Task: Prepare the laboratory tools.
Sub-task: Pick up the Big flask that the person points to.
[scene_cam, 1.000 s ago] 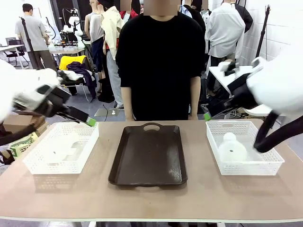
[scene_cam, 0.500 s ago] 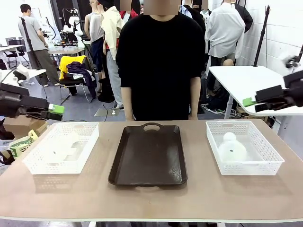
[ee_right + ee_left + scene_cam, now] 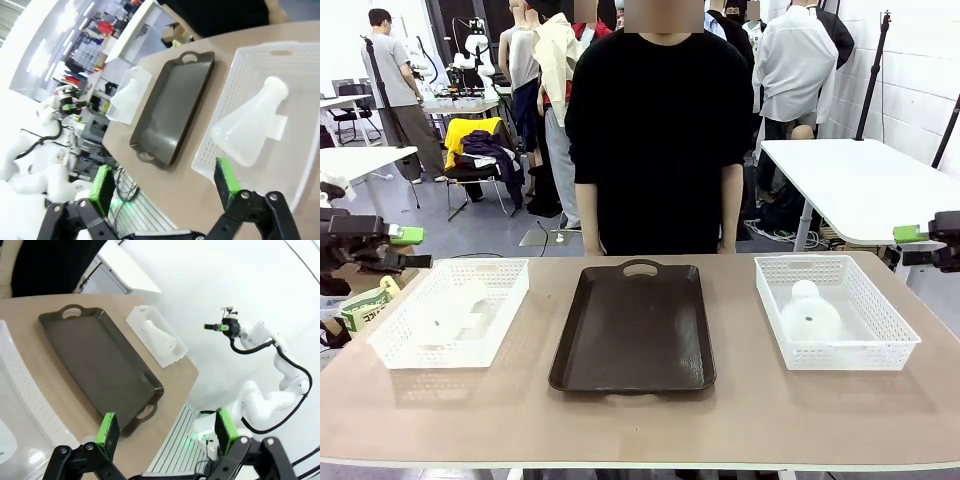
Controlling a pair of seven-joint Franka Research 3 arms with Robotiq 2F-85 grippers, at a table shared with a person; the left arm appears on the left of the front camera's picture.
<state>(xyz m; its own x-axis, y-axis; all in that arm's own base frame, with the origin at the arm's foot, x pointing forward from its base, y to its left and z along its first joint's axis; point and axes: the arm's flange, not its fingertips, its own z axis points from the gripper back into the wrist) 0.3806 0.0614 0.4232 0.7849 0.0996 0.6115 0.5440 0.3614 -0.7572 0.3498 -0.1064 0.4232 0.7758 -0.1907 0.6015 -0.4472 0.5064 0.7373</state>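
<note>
Bright, even overhead light — soft shadows beneath the tray [image 3: 632, 330]; wrist views washed-out white, edge-warped.

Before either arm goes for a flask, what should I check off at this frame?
1. Left tool open, holding nothing: ok.
2. Right tool open, holding nothing: ok.
3. Right flask lying on its side in the right basket: ok.
4. Left flask inside the left basket: ok; which way its neck points: cannot tell.
5. Brown tray flat between the baskets: ok.
6. Person standing with arms down, off the table: ok.
</note>
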